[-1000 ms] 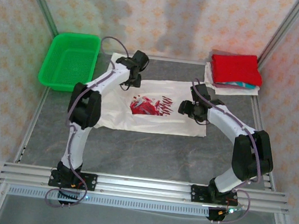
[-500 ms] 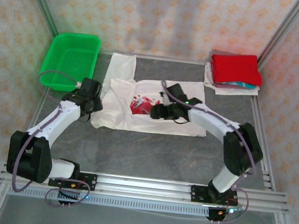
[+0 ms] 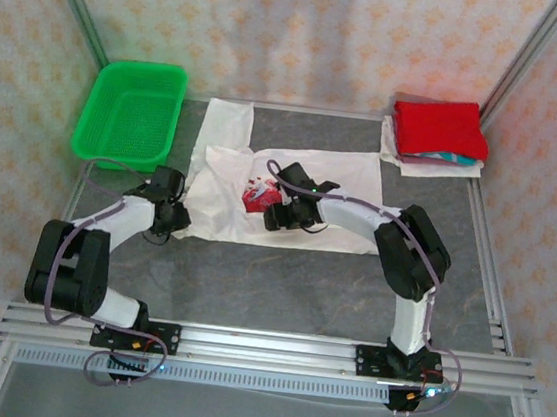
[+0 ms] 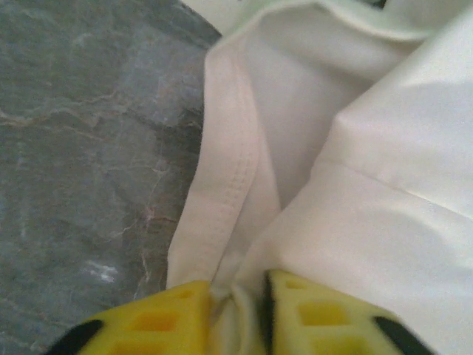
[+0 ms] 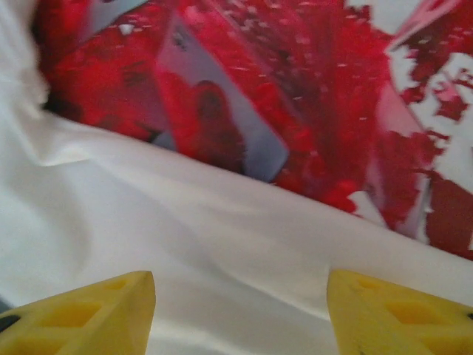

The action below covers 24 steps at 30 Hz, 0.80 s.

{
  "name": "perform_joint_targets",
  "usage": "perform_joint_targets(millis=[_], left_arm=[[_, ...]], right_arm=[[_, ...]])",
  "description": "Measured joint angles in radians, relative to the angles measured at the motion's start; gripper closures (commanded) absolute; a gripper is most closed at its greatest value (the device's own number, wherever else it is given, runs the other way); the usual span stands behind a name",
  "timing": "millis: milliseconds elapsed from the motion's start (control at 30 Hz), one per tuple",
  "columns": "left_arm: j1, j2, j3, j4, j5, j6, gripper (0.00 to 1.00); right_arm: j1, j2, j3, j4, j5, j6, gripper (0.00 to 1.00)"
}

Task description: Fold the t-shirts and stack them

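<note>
Left fingers [image 4: 159, 322], bases cut off, pinch the cream t-shirt [image 4: 384, 192]; right fingers [image 5: 96, 310] stand apart over its red graphic [image 5: 259, 96].

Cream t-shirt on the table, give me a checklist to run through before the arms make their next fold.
1. Cloth in the left gripper: ok, an edge of the cream t-shirt is pinched between its fingers.
2. Cloth in the right gripper: not ok, it is open over the red graphic, holding nothing.
3. Shirt lying flat: not ok, its left side is bunched and folded over.
4. Landing spot: ok, the folded stack sits in the far right corner, red tee on top.
5. Sleeve clear of the green basket: ok, they lie apart.
</note>
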<state>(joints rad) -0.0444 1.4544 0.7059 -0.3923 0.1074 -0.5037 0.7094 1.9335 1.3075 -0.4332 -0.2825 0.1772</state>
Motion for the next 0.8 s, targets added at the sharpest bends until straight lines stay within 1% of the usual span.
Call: perform_joint_targets(millis=[67,233,367,400,433,467,500,533,600,700,800], left_arm=[[0.014,0.026,0.000,0.007,0.006,-0.006,1.00],[0.052,0.025,0.013,-0.005,0.004,-0.005,1.00],[0.054,-0.014,0.013,-0.053,-0.011,-0.005,1.00],[0.054,-0.025,0.013,-0.062,-0.011,-0.005,0.90],[0.054,-0.033,0.013,-0.068,-0.011,-0.002,0.75],[0.054,-0.034,0.013,-0.074,-0.011,-0.003,0.65],[0.054,-0.033,0.013,-0.082,-0.011,0.000,0.59],[0.057,-0.029,0.013,-0.092,-0.012,0.004,0.54],[0.060,-0.023,0.016,-0.111,-0.013,0.003,0.51],[0.060,-0.032,0.036,-0.148,-0.015,0.004,0.51],[0.056,-0.096,0.060,-0.180,-0.031,0.004,0.50]], right_arm=[[-0.007,0.014,0.000,0.000,0.030,0.022,0.38],[-0.037,0.029,-0.001,0.000,0.093,0.084,0.39],[-0.053,0.029,-0.006,0.000,0.129,0.119,0.39],[-0.056,0.029,-0.006,0.001,0.130,0.126,0.39],[-0.058,0.029,-0.006,0.001,0.130,0.131,0.39],[-0.059,0.029,-0.006,0.001,0.130,0.137,0.38],[-0.059,0.029,-0.006,0.001,0.130,0.141,0.38],[-0.060,0.029,-0.006,0.001,0.128,0.146,0.37],[-0.063,0.027,-0.005,0.000,0.118,0.156,0.35],[-0.067,0.013,-0.006,-0.013,0.093,0.171,0.32],[-0.072,-0.035,-0.018,-0.035,0.067,0.188,0.31]])
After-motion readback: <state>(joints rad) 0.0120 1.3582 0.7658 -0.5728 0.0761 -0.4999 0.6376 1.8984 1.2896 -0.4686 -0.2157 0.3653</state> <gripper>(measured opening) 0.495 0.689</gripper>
